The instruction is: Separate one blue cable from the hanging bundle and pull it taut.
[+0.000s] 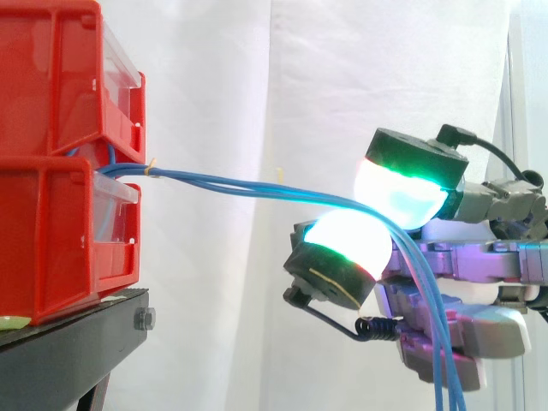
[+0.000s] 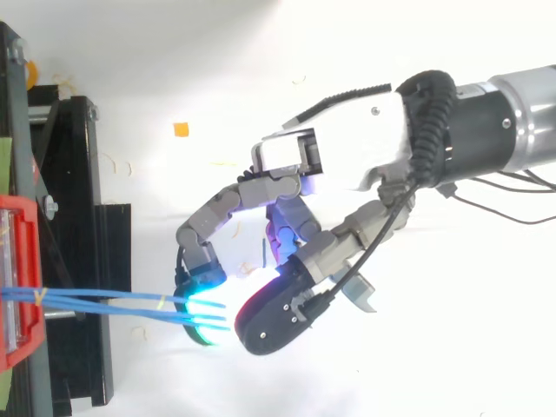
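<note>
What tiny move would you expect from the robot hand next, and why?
Probably a short pull away from the red bins, rightward in the side view. The robot hand pinches several blue cables between two pads, and they sag in a curve, not yet taut.

Grey-and-white hand (image 2: 347, 169), green-glowing pads (image 1: 347, 240), silver arm (image 2: 526, 109)
</note>
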